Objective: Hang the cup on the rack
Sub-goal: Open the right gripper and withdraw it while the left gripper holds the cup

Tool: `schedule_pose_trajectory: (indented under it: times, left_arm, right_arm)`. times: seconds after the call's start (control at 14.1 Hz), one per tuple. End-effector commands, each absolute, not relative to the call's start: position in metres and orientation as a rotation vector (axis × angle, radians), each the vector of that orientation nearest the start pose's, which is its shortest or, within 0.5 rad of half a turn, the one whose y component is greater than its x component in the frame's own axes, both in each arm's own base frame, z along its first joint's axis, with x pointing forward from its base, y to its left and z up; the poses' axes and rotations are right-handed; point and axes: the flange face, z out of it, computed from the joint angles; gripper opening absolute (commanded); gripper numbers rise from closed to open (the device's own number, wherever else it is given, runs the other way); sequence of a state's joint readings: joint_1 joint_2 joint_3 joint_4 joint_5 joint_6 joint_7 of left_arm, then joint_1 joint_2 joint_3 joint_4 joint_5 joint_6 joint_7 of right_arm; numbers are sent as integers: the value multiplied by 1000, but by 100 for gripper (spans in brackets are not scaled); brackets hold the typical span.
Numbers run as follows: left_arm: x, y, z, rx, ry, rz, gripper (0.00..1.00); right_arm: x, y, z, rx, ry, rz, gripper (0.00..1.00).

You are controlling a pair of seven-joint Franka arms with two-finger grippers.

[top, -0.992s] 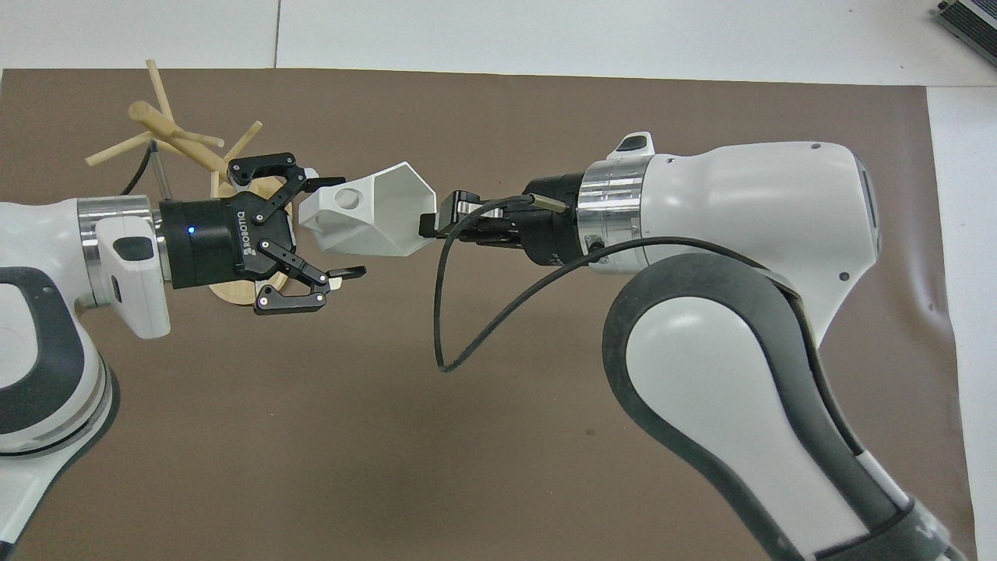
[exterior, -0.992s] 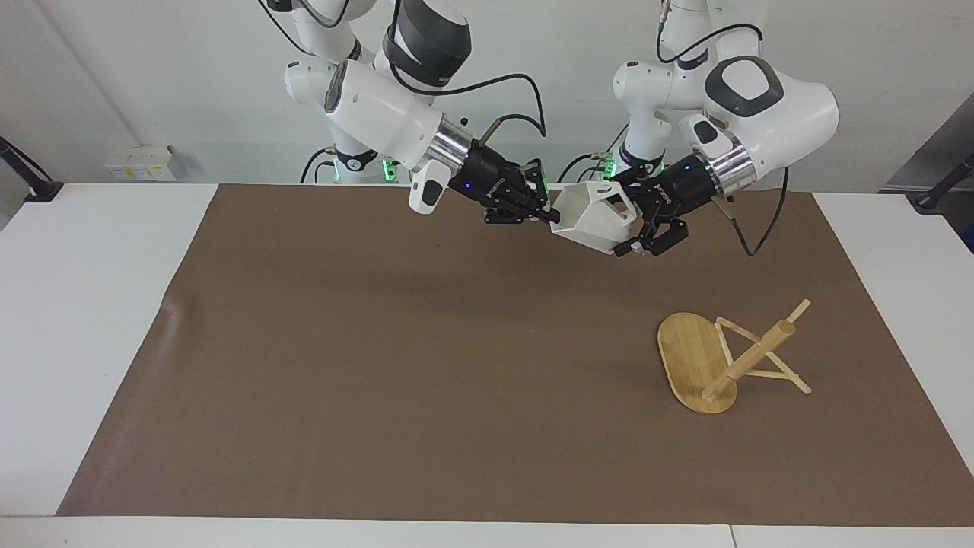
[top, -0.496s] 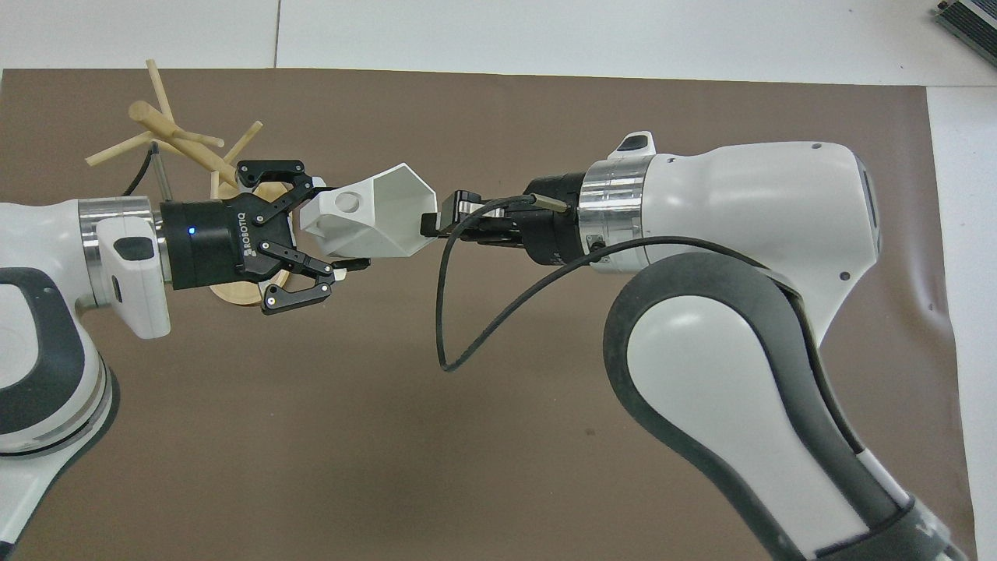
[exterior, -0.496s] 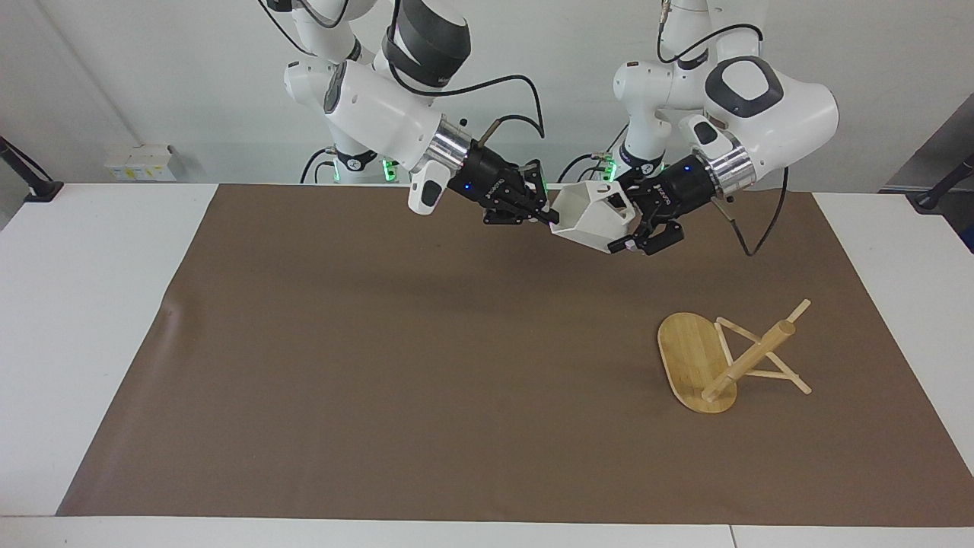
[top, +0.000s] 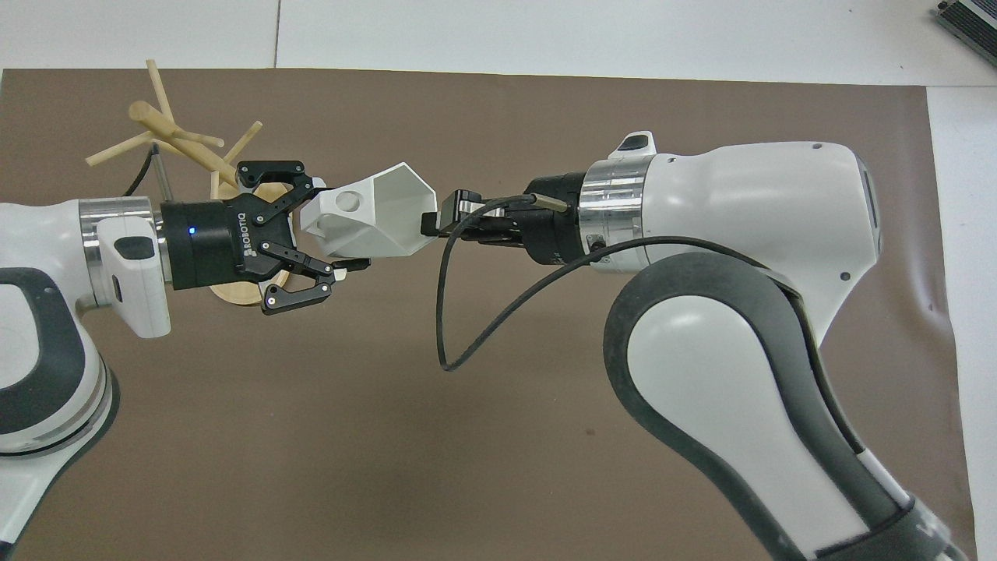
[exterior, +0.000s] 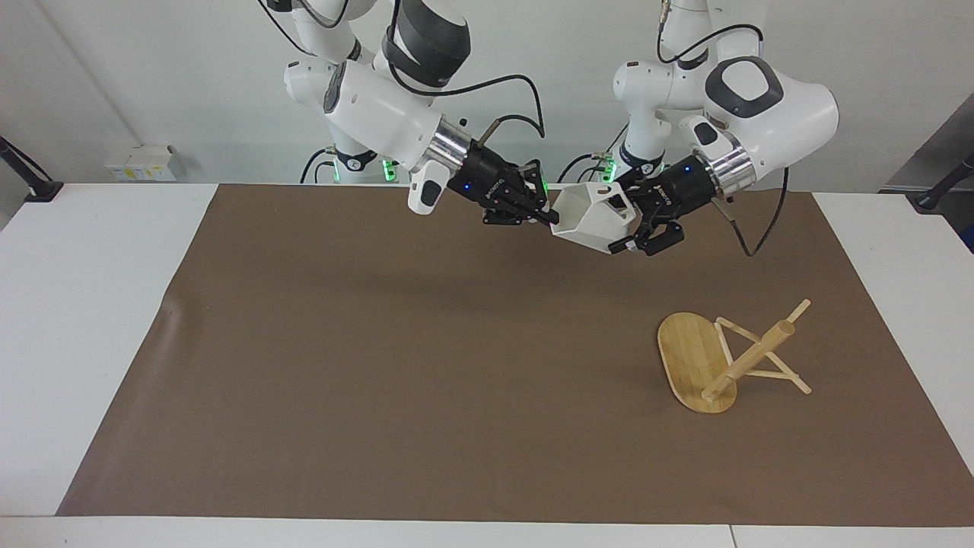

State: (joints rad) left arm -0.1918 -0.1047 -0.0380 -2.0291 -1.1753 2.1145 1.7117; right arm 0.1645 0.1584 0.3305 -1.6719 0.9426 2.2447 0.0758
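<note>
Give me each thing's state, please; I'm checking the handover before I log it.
cup, aloft, tipped sideways between both grippers.
left gripper, shut on the cup's base end.
right gripper, at the cup's rim.
rack, standing on its base toward the left arm's end, pegs bare.

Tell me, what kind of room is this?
Probably a robot lab. Two white arms sit at a table under a brown mat, the left gripper and right gripper hold a white cup, and a bamboo rack waits.

White table (exterior: 91, 304) — brown mat (exterior: 396, 365) on it — rack (exterior: 696, 365) on mat.
</note>
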Motion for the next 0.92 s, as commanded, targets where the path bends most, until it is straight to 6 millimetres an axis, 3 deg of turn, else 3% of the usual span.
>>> schedule_pose_trajectory:
  times: [0.0,0.28,0.43,0.64,0.85]
  left_arm:
    - [527,-164,541,1805,-1410,1024,0]
    - [529,-161,540,1842,-1369,1021,0]
    - [533,-148,539,1873,-1353,1034,0]
    - [536,-134,525,1982,-1336,1073,0]
    - [537,-123,509,2116,-1291,1141,0]
  right_arm:
    - [569,311,571,-2154,65,-157,100]
    - [570,311,571,-2151,83,-179,100]
    - [572,308,572,-2153,88,-185,100]
    - [585,275,577,-2222,82,-268,100]
    - [601,234,576,-2443,-23,-420,100]
